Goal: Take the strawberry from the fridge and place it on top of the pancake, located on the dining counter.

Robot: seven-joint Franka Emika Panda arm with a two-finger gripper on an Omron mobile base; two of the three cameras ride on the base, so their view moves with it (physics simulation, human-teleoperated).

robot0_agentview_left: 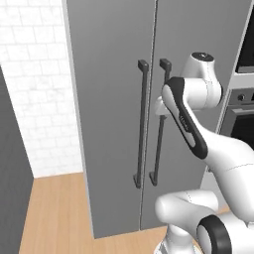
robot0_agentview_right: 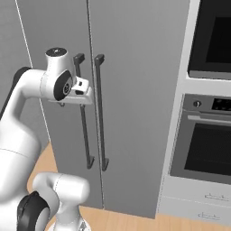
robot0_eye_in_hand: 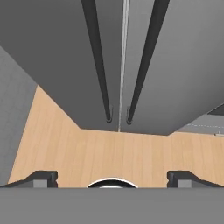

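Facing fridge (robot0_agentview_left: 114, 124), both doors shut, two dark bar handles (robot0_agentview_right: 99, 113) side by side at centre seam. Pincer (robot0_eye_in_hand: 112, 177) spread wide, holding nothing, tips far apart at bottom of hand view, looking down along handles toward wooden floor (robot0_eye_in_hand: 109, 153). Hand sits close in front of handles in both base views. Black-fronted wall oven (robot0_agentview_right: 207, 149) right of fridge. Strawberry hidden behind shut doors.
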